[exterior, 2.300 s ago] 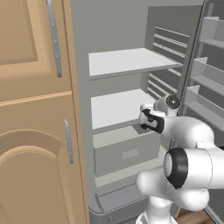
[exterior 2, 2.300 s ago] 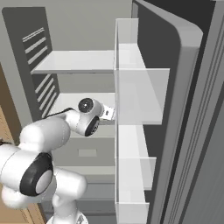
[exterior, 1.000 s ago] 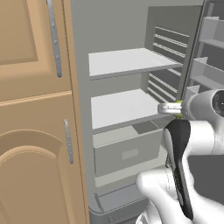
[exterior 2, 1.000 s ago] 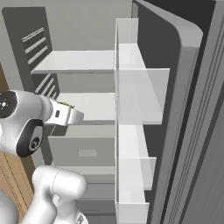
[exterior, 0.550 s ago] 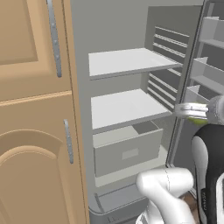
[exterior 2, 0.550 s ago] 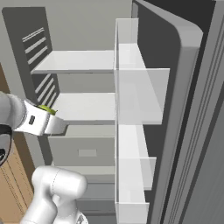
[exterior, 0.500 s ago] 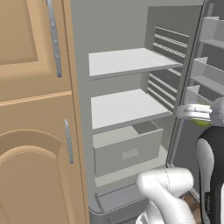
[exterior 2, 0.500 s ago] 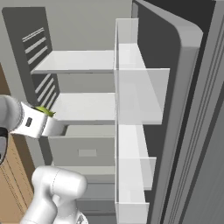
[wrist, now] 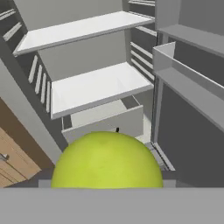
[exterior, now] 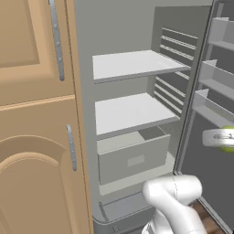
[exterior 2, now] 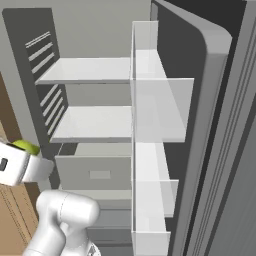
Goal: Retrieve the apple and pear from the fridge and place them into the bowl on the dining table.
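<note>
Held fruit: a round yellow-green fruit (wrist: 107, 159) sits right in front of the hand camera, against the gripper; apple or pear cannot be told from here. A sliver of it also shows at the arm's end in the left base view (exterior: 227, 139) and the right base view (exterior 2: 26, 147).
Gripper: the gripper (exterior: 220, 138) is clamped on the yellow-green fruit, jaws held apart by its width; the fingertips themselves are hidden behind it.
Where it is: outside the tall grey fridge (exterior: 123, 55), level with the lower shelf and beside the open door (exterior 2: 200, 115).
Risk, slip: the fruit is smooth and round, so a fast swing or a jolt from the base could roll it out of the two-finger pinch.
Risk, collision: the door's clear shelf bins (exterior 2: 160, 107) lie close to the arm; a wide turn toward the tabletop could clip them or the tan wooden cabinet (exterior: 36, 137).
Risk, blind hand view: the fruit blocks the lower middle of the hand camera, so judging the drop into the bowl will be harder.
Fridge shelves: the upper white shelf (exterior: 132, 64) and lower white shelf (exterior: 130, 112) both look bare.
Drawer: the grey drawer (exterior: 132, 157) stands slightly pulled out; no contents can be seen.
Door bins: nothing visible in them.
Second fruit: its place cannot be told.
</note>
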